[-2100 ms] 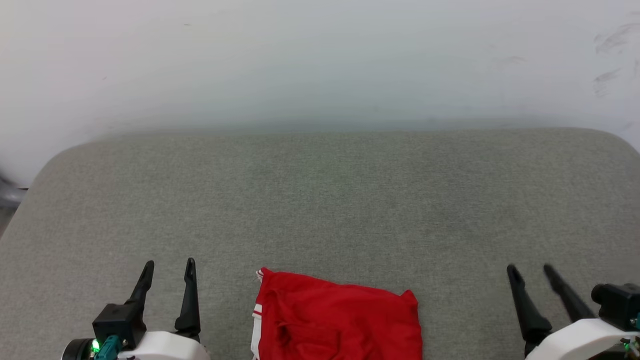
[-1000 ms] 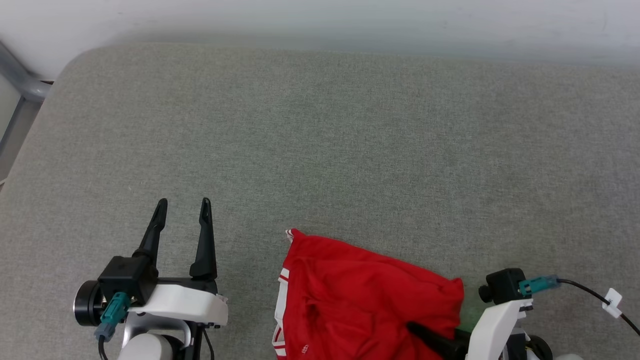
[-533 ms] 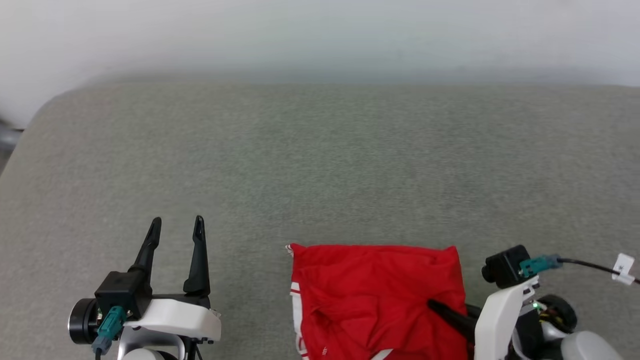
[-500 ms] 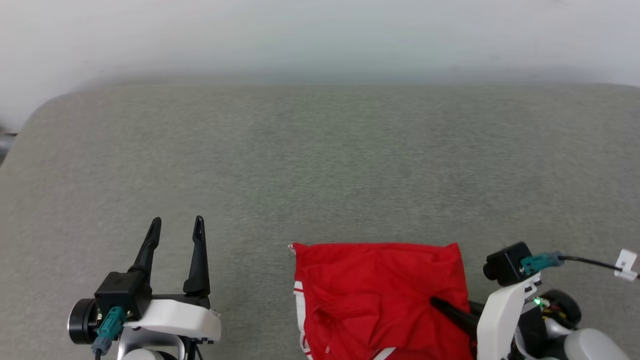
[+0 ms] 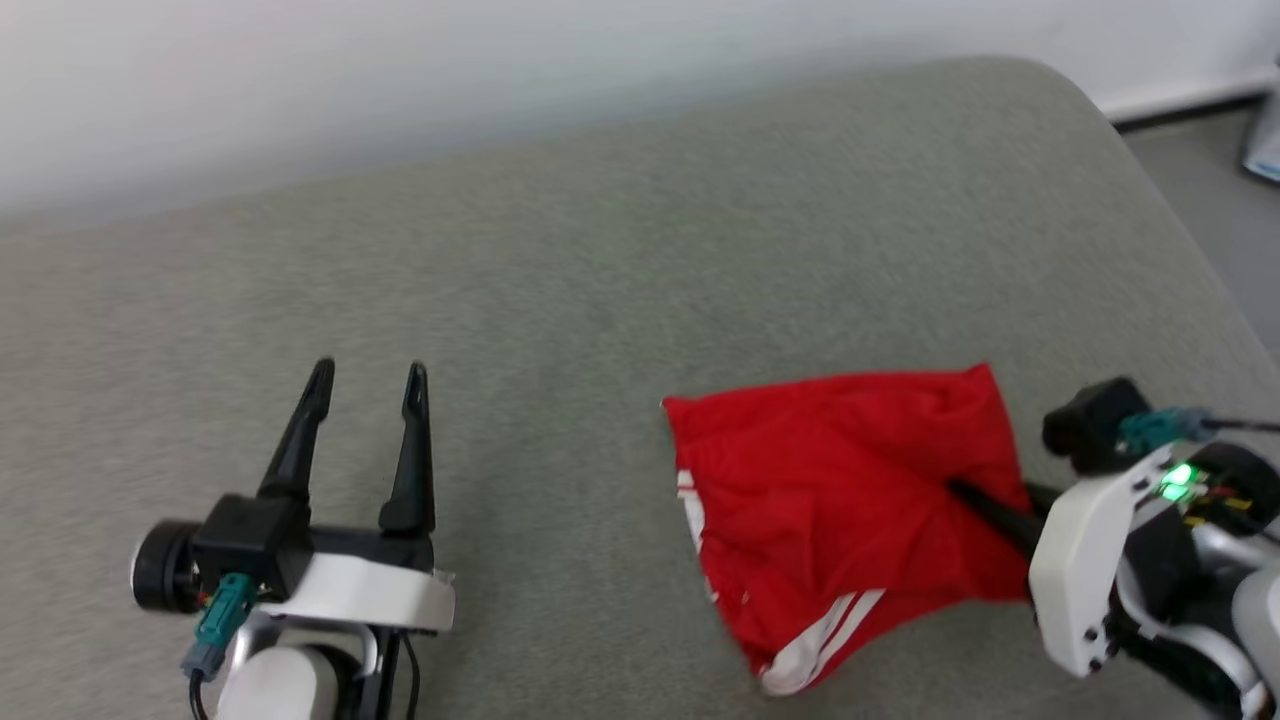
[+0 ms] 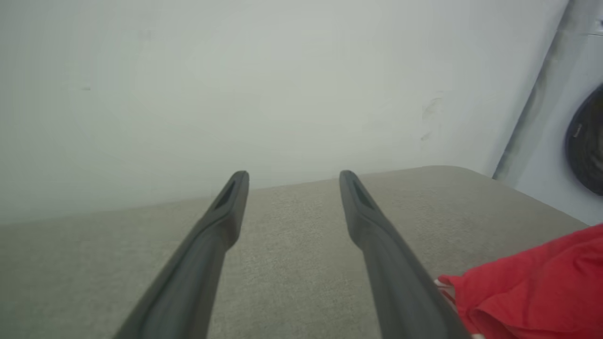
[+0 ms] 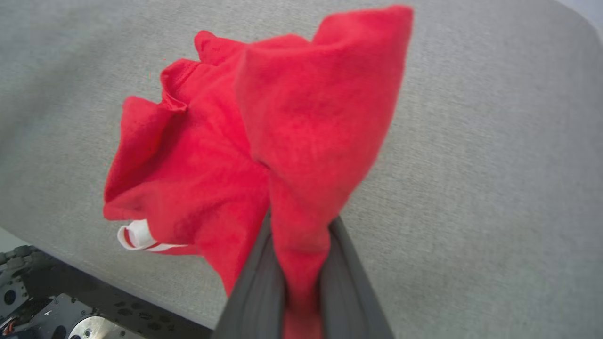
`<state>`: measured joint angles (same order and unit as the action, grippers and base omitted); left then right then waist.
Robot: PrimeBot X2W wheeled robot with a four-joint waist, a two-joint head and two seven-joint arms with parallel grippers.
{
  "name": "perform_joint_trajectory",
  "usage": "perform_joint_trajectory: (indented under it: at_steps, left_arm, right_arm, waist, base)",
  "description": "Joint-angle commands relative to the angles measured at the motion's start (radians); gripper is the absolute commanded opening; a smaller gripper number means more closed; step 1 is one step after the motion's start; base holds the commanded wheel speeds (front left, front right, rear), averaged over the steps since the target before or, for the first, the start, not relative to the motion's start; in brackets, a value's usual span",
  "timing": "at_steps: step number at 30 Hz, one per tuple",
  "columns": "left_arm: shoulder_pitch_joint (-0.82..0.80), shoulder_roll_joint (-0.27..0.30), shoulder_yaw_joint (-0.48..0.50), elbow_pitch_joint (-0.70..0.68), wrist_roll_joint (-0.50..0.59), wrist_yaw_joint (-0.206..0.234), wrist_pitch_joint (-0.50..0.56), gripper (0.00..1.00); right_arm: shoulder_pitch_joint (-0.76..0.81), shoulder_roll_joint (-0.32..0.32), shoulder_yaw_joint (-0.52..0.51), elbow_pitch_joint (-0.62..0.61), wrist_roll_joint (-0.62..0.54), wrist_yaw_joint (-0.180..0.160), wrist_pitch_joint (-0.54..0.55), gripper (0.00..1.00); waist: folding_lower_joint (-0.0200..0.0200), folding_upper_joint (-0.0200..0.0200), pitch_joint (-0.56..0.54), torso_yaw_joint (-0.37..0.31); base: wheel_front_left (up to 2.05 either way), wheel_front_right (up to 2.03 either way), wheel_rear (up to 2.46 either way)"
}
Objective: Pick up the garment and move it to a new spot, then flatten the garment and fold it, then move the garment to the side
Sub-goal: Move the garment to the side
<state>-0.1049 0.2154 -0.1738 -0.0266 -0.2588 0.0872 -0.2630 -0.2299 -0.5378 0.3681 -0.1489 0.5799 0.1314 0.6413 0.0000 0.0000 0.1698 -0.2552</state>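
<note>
The garment is a bright red bunched shirt with white striped trim at its near edge, on the grey cushioned surface at the right. My right gripper is shut on a fold of it. In the right wrist view the red garment rises bunched between the two dark fingers, with a white trim loop at the lower left. My left gripper stands open over bare cushion at the left, well apart from the shirt. In the left wrist view my left gripper shows spread fingers, and the garment sits at the lower right.
The cushion's rounded far right corner drops to a grey floor. A white wall runs behind the cushion. A washing machine door shows at the right of the left wrist view. The robot's base lies below the cushion's near edge.
My right gripper closed on the garment's right side and the cloth bunched up and lifted with it. The head camera has swung right. The left gripper stayed open.
</note>
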Motion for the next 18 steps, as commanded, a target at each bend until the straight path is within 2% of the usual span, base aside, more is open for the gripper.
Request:
perform_joint_trajectory:
  at_steps: [1,6,10,18]
  left_arm:
    - [-0.033,0.015,-0.004,-0.017,0.015,-0.003,0.003,1.00]
    - [-0.106,0.040,-0.031,-0.074,0.052,-0.016,0.041,1.00]
    - [-0.158,0.062,-0.050,-0.117,0.076,-0.028,0.077,1.00]
    - [-0.264,0.089,-0.093,-0.191,0.115,-0.061,0.143,1.00]
  right_arm:
    - [-0.042,-0.007,-0.010,0.004,-0.007,-0.001,-0.014,0.00]
    - [-0.123,-0.033,-0.043,0.086,-0.026,-0.001,-0.062,0.00]
    - [-0.201,-0.054,-0.067,0.188,-0.034,-0.001,-0.121,0.00]
    - [-0.362,-0.120,-0.129,0.429,-0.069,-0.001,-0.225,0.00]
  waist:
    - [0.0000,0.0000,0.108,-0.103]
    - [0.0000,0.0000,0.214,-0.169]
    - [0.0000,0.0000,0.289,-0.195]
    - [0.0000,0.0000,0.421,-0.178]
  base:
    - [0.00,0.00,0.00]
    - [0.00,0.00,0.00]
    - [0.00,0.00,0.00]
    - [0.00,0.00,0.00]
